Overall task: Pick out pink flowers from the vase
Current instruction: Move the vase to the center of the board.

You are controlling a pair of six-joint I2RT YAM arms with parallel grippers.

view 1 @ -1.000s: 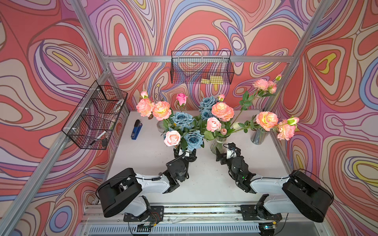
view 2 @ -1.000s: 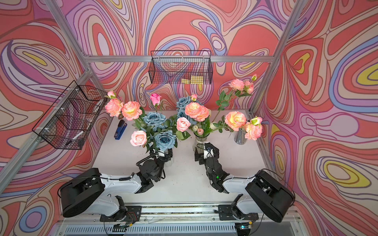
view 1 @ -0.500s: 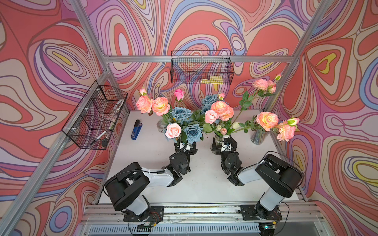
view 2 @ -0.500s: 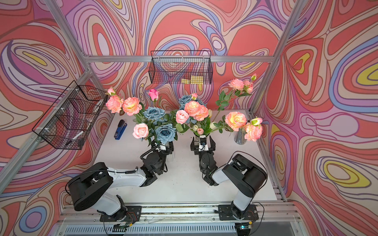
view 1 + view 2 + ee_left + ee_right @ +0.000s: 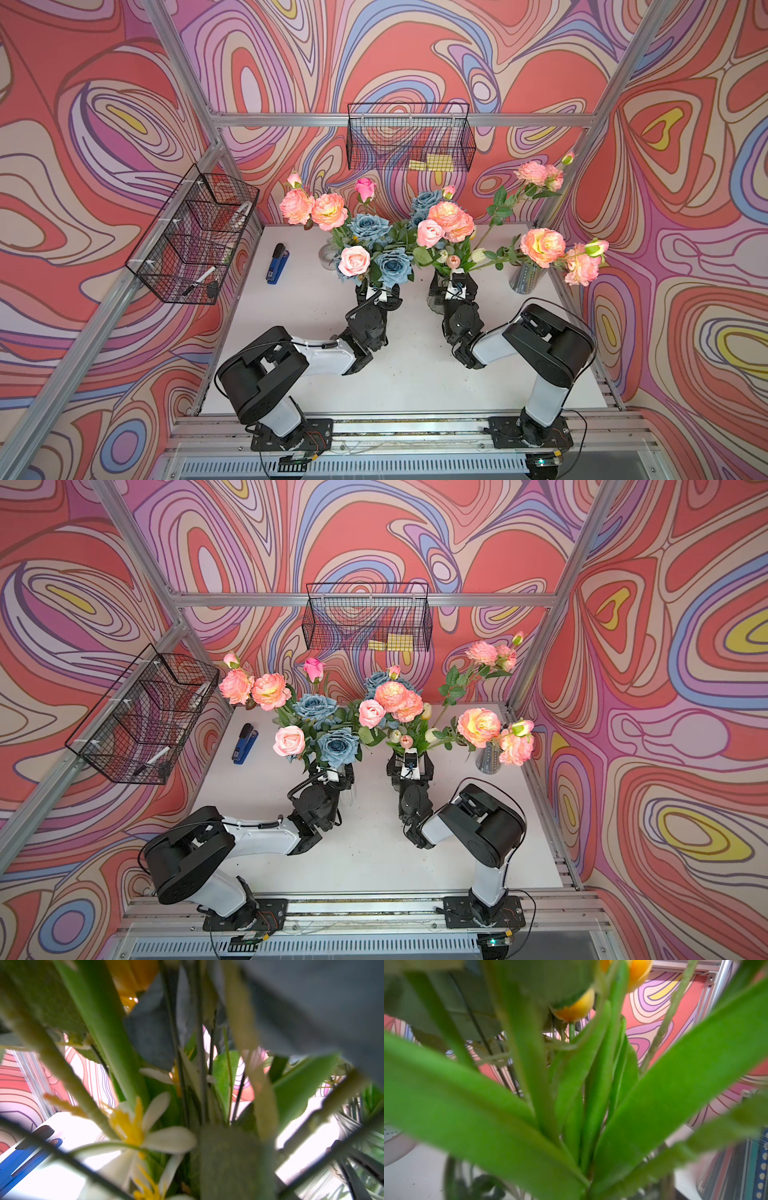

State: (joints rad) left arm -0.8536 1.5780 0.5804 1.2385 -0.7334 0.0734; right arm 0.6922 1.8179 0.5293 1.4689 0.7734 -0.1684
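Booth walls in red, pink and lilac swirls; a white table (image 5: 316, 332) sits inside an aluminium frame. Two wire baskets (image 5: 409, 137) hang from the frame. One blue stapler (image 5: 277, 258) and one small jar (image 5: 326, 254) sit at the back left.

The pink flowers (image 5: 542, 247) stand in three groups.
- Left bunch: two peach blooms, one pale rose and two buds, mixed with two blue roses (image 5: 370, 226).
- Middle bunch, in a glass vase (image 5: 434, 305): two peach blooms, one pale rose and one bud, with at least one blue rose behind and small tulips (image 5: 575, 1007) low down.
- Right: pink only, roughly four blooms and two buds, leaning out of the glass vase over a striped cup of pencils or pens near the table edge. Its stems run into the middle bunch. So not a sorted lot kept aside.

Two arms, both low, reach in under the blooms at stem level. That looks sensible, since stems give a firmer hold than petals.
- The left fingers (image 5: 394, 299) sit at the foot of the left bunch; whatever holds that bunch is hidden.
- The right fingers (image 5: 471, 286) flank the neck of the glass vase.

Both wrist views show mostly blurred stems and leaves. Cannot tell whether either pair is clamped on a stem or loose.

Judgement: no flowers are picked out yet. About nine pink heads stand among the blue.
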